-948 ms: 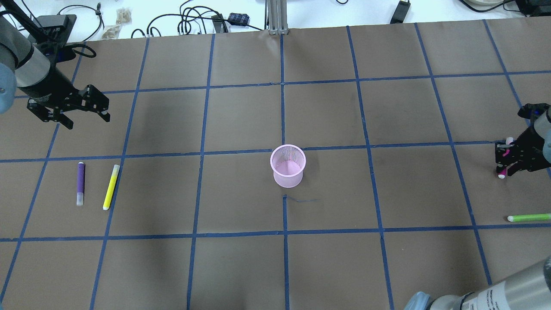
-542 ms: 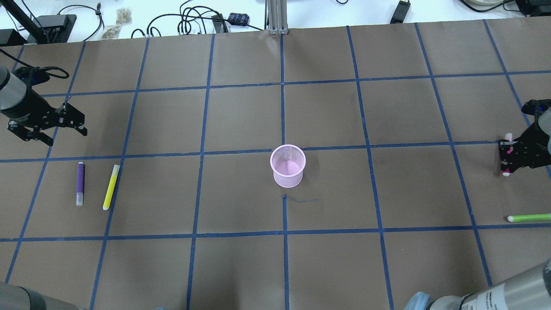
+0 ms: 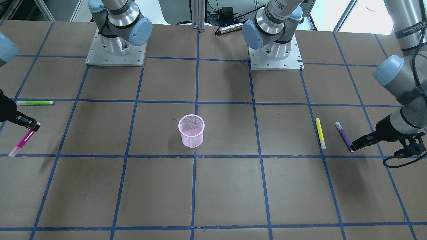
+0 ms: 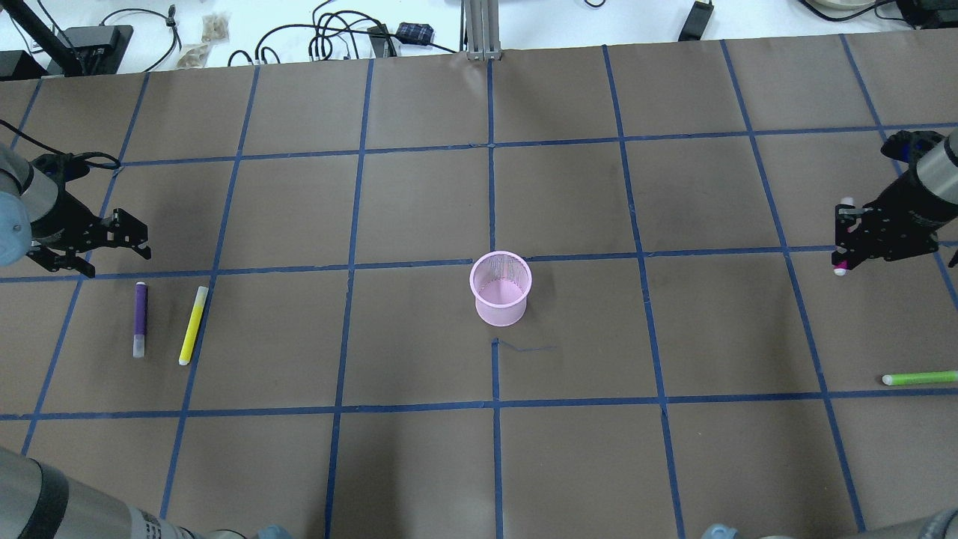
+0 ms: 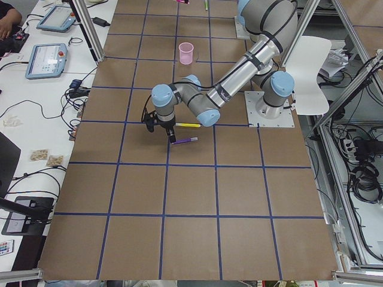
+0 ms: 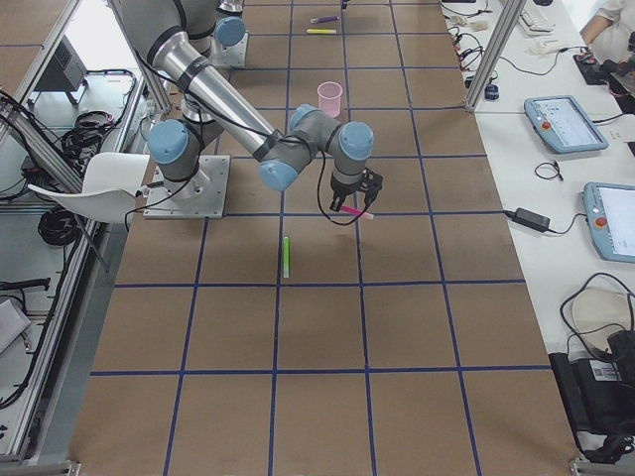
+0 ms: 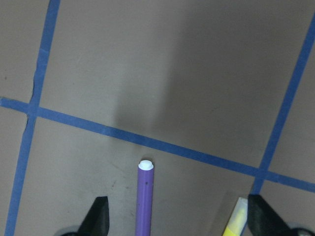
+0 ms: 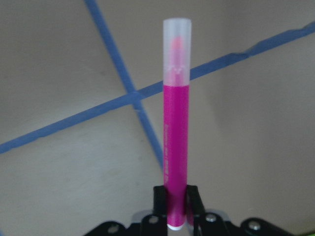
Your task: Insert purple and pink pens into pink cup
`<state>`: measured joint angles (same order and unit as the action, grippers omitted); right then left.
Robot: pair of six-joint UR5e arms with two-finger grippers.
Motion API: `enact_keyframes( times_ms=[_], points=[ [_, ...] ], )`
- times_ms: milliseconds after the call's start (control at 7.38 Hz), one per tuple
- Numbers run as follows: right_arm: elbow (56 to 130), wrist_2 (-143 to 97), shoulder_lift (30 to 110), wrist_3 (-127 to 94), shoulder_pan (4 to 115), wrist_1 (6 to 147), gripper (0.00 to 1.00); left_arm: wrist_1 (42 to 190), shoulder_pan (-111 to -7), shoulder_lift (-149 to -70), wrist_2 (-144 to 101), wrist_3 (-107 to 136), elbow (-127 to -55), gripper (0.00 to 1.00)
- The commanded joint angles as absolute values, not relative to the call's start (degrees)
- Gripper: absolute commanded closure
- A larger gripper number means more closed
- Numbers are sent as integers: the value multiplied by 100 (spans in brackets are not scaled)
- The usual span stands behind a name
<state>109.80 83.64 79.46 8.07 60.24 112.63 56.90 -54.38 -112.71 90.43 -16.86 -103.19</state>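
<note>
The pink mesh cup (image 4: 501, 288) stands upright at the table's middle, also in the front view (image 3: 191, 130). The purple pen (image 4: 140, 318) lies flat at the left. My left gripper (image 4: 117, 263) is open just beyond the pen's far end. In the left wrist view the purple pen (image 7: 144, 201) points up between the open fingers (image 7: 98, 219). My right gripper (image 4: 842, 239) is shut on the pink pen (image 8: 175, 137) and holds it off the table at the far right, well away from the cup. The front view shows the pink pen (image 3: 25, 139) hanging tilted.
A yellow pen (image 4: 193, 325) lies right beside the purple pen, near my left gripper's other finger (image 7: 261, 219). A green pen (image 4: 919, 379) lies at the right edge. Cables and small items sit beyond the table's far edge (image 4: 352, 37).
My left gripper has swung left and come toward the purple pen's far end. My right gripper has moved farther back and a little inward, still holding the pink pen.
</note>
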Motion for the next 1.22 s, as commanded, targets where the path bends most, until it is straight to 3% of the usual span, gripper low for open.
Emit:
enact_keyframes(
  times_ms=[0,271,406,677,812,1083],
  points=[
    [10969,7326,8252,-1010,7392,10933,100,5485,-5326,-11539,9070,-1635,-10397,0],
    [10882,5731,8358,-3564,8739,11247,100,5467,-5326,-11706,9070,-1644,-10415,10],
    [10716,5269,8350,-4586,9102,11354,100,5467,-5317,-11768,9070,-1661,-10415,20],
    [10757,4274,8236,-5638,9639,11547,100,5475,-5326,-11777,9088,-1670,-10397,62],
    [10793,4254,8131,-6078,9807,11540,100,5476,-5326,-11786,9070,-1670,-10397,95],
    [10968,4149,7964,-6555,9975,11540,100,5476,-5326,-11777,9088,-1670,-10354,100]
  ],
)
